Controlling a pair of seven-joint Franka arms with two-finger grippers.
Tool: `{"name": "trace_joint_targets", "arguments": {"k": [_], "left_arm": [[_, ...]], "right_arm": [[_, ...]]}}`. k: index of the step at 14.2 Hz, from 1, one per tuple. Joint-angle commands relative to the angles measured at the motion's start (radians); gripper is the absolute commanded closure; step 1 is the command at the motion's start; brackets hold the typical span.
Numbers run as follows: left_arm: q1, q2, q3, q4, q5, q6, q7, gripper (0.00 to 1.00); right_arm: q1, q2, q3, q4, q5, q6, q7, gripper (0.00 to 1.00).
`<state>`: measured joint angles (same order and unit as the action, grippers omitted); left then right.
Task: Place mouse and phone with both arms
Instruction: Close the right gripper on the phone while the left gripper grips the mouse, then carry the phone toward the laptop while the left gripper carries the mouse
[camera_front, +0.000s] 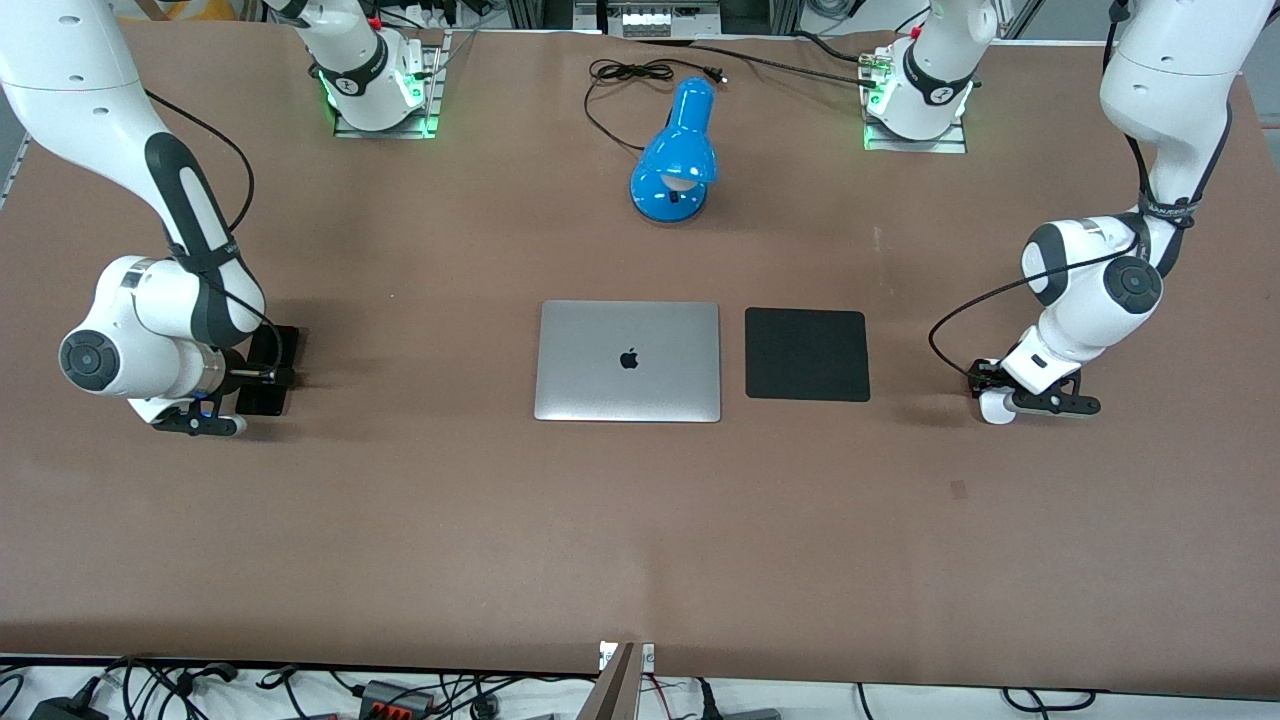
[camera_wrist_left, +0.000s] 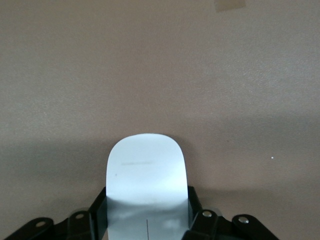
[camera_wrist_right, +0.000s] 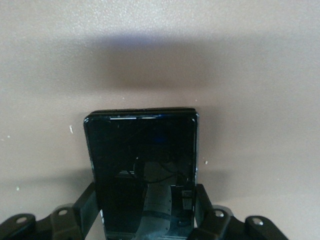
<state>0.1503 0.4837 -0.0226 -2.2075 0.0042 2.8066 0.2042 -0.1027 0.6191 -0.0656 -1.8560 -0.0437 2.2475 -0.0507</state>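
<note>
The white mouse (camera_front: 996, 409) lies on the brown table toward the left arm's end, and only its tip shows under the hand. My left gripper (camera_front: 999, 397) is down at the table and shut on the mouse (camera_wrist_left: 146, 170), one black finger (camera_wrist_left: 98, 212) pressed to each side. The black phone (camera_front: 284, 345) lies flat toward the right arm's end. My right gripper (camera_front: 263, 379) is shut on the phone (camera_wrist_right: 142, 160), whose long edges sit against its fingers (camera_wrist_right: 204, 202). Part of the phone is hidden under that hand.
A closed silver laptop (camera_front: 628, 360) lies mid-table with a black square pad (camera_front: 806, 354) beside it, toward the left arm's end. A blue desk lamp (camera_front: 675, 155) and its black cable (camera_front: 628, 72) sit between the arm bases.
</note>
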Motion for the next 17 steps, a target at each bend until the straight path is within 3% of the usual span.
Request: {"name": "trace_joint_targets", "arguments": {"k": [1, 5, 8, 12, 17], "left_arm": [[0.012, -0.007, -0.010, 0.002, 0.022, 0.008, 0.000, 0.68], [0.012, -0.019, -0.010, 0.015, 0.022, 0.001, 0.001, 0.68], [0.009, -0.075, -0.011, 0.044, 0.022, -0.094, 0.004, 0.67], [0.005, -0.142, -0.013, 0.202, 0.022, -0.446, 0.004, 0.67], [-0.002, -0.154, -0.014, 0.533, 0.022, -0.942, 0.009, 0.66]], "right_arm": [[0.000, -0.012, 0.019, 0.001, 0.010, -0.005, -0.012, 0.80], [0.015, -0.053, 0.032, 0.049, 0.007, -0.081, -0.014, 0.79], [0.026, -0.079, 0.095, 0.106, 0.010, -0.178, 0.003, 0.79], [0.029, -0.073, 0.194, 0.121, 0.044, -0.203, 0.017, 0.79], [0.130, -0.036, 0.214, 0.123, 0.070, -0.152, 0.194, 0.79]]}}
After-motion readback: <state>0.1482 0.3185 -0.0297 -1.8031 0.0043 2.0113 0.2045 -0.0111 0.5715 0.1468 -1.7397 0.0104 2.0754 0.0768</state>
